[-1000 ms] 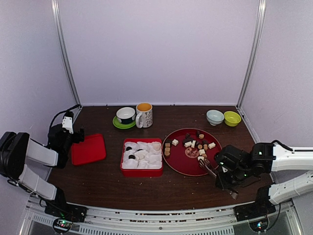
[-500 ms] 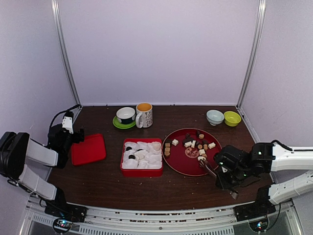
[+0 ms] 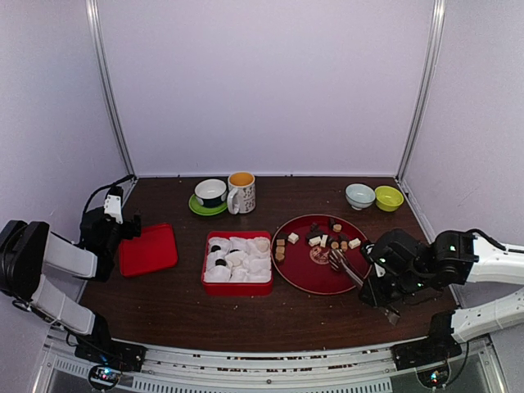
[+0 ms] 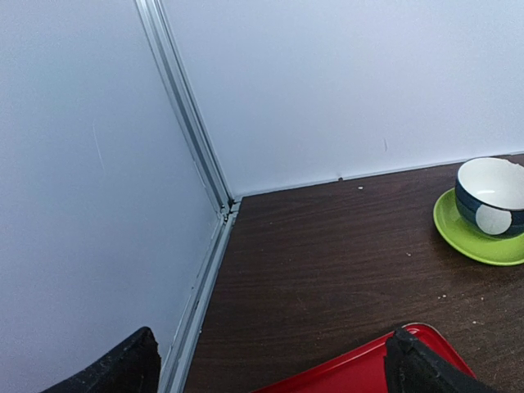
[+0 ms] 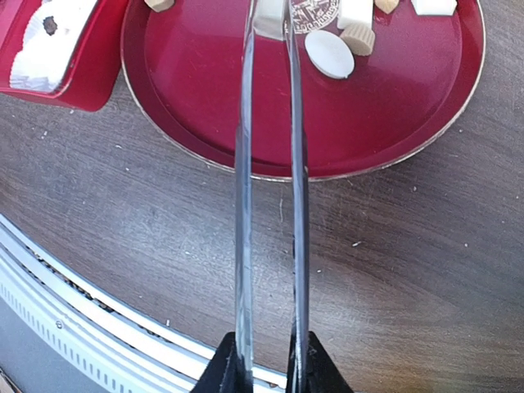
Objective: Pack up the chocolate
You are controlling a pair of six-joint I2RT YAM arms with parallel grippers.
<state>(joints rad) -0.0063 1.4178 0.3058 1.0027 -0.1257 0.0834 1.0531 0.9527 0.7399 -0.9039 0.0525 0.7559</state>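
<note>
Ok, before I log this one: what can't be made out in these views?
- Right wrist: the tongs run off the top edge, so whether their tips pinch the cream piece there is unclear.
- Top view: those tips are too small to settle it.
- Top view: filled paper cups in the red box are too small to count; the right wrist's edge cuts the box off.

1 round red plate [image 3: 304,276] with roughly 14 chocolate pieces [image 3: 281,250]. 1 red box [image 3: 237,289], 1 red lid [image 3: 148,250], 1 tongs [image 3: 348,269], 1 mug [image 3: 241,193], 1 cup [image 3: 210,191], 1 saucer [image 3: 196,208], 2 bowls [image 3: 360,196].
</note>
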